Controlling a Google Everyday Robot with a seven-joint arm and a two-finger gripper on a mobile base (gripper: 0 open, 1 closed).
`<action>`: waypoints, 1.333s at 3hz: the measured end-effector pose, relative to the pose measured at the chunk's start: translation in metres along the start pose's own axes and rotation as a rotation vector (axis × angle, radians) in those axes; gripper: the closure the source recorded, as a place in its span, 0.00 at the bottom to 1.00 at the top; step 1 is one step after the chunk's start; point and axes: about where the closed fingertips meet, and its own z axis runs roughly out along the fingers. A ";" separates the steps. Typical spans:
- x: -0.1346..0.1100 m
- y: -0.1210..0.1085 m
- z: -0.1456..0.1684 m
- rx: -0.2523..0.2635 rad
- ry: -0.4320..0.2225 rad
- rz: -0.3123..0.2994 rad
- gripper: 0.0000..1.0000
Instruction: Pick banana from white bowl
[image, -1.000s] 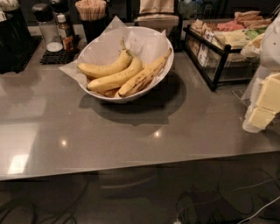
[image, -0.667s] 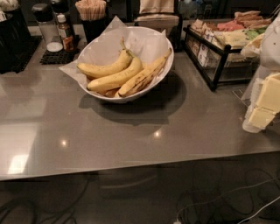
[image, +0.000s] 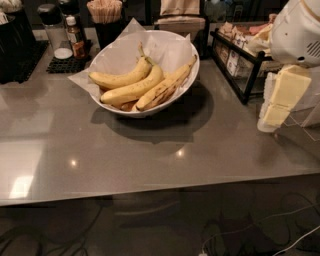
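1. Got a large round white bowl lined with crinkled white paper (image: 146, 113) sitting toward the back middle of a shiny grey countertop (image: 100, 160).
2. Spotted the long ripe yellow banana with dark brown streaks down its side (image: 167, 85) inside that bowl, lying along the right inner wall, stem end poking up toward the right rim, other end down at the front.
3. Right next to it, touching on its left: two cleaner, brighter yellow bananas (image: 131, 90), stacked side by side and curving across the middle of the bowl.
4. Found the white robot arm's gripper with pale yellow pads (image: 274, 112) way over at the right edge, hanging above the counter, well apart from the bowl and touching none of the fruit.
5. Can't tell whether that gripper is released or clenched from this angle.
6. Behind the bowl on the left: a small brown sauce bottle (image: 75, 39) and a clear shaker with a dark cap (image: 53, 31) on a black mat (image: 67, 65).
7. Also a dark cup of wooden sticks (image: 105, 15) at the back, plus a black wire rack of packets (image: 239, 67) off to the bowl's right.
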 end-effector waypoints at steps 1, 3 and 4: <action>-0.039 -0.024 0.012 -0.037 -0.097 -0.115 0.00; -0.083 -0.043 0.025 -0.065 -0.184 -0.212 0.00; -0.083 -0.043 0.025 -0.065 -0.184 -0.212 0.00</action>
